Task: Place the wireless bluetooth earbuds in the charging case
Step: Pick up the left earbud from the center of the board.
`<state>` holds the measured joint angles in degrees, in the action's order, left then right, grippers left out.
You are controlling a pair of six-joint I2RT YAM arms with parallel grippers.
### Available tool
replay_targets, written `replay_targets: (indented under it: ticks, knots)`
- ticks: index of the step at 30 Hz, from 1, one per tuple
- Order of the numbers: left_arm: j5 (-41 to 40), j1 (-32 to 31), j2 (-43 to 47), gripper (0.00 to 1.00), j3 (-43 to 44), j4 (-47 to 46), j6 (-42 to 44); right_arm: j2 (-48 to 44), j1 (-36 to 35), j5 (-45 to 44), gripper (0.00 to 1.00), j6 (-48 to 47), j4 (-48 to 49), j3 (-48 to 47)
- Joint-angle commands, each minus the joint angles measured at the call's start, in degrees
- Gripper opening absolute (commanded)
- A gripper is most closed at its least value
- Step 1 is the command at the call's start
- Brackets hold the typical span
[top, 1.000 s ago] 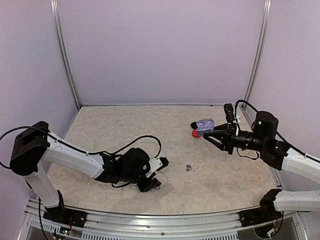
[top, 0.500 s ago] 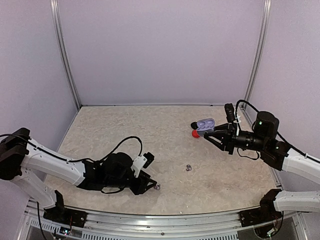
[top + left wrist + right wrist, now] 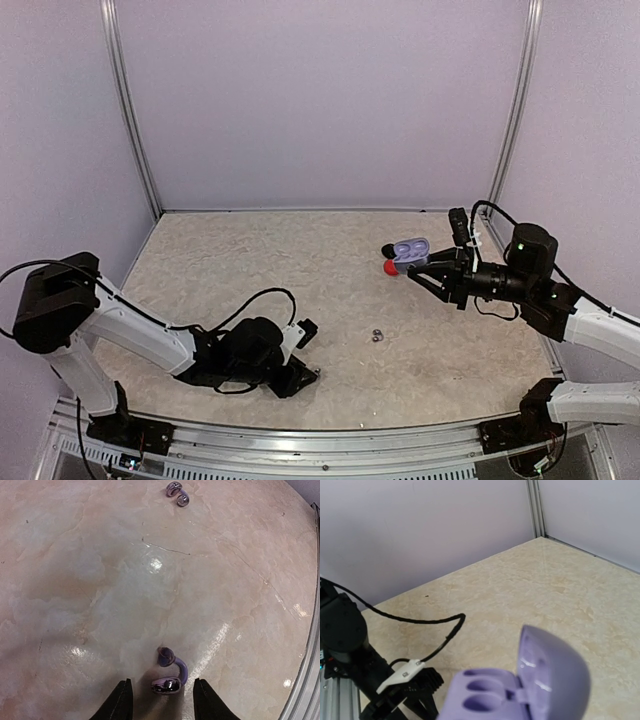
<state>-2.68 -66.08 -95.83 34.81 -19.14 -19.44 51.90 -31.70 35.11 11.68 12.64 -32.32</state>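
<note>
Left wrist view: one earbud [image 3: 170, 672] lies flat on the table [image 3: 250, 250] between the two fingers of the left gripper [image 3: 160, 697]. It is a lilac hook shape. Its chrome end is nearest the camera, its rounded bud end is farther out, and the curved bridge bows to the right. Its long axis runs roughly along the line the gripper points. The fingers stand apart with a gap on each side of the earbud, so nothing is clamped.

A second earbud [image 3: 177, 493] lies well ahead of the first, also flat on the table. Its two rounded ends sit side by side on a slant.

In the top external view the left arm stretches low from the near left corner towards the right. Its forearm and wrist are almost on the surface near the near edge, and a black cable loops above them.

The right arm comes up from the near right corner. Its forearm is about level and points left. The right gripper [image 3: 418, 268] is closed on the lilac charging case [image 3: 410, 247] and holds it in the air over the right part of the table.

The right wrist view shows the case open, with its lid [image 3: 552, 675] swung up to the right and two hollow wells facing up.
</note>
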Motion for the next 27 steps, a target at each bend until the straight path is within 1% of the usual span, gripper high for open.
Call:
replay_targets:
  ticks: [1, 12, 21, 27]
  knots:
    - [-0.01, 0.15, -1.45, 0.42, 1.84, -2.09, 2.36, 0.00, 0.59, 0.50, 0.11, -0.08, 0.01, 0.19]
    - [2.33, 1.37, -2.12, 0.31, 2.02, -1.84, 5.48, 0.67, 0.61, 1.10, 0.11, -0.66, -0.34, -0.44]
    - [4.72, 1.64, -3.01, 0.33, 2.71, -1.59, 7.02, 1.26, 0.55, 1.36, 0.10, -0.96, -0.78, -0.99]
    - [5.44, 1.83, -3.01, 0.26, 3.08, -1.65, 7.46, 1.10, 0.58, 1.25, 0.10, -1.25, -0.91, -0.81]
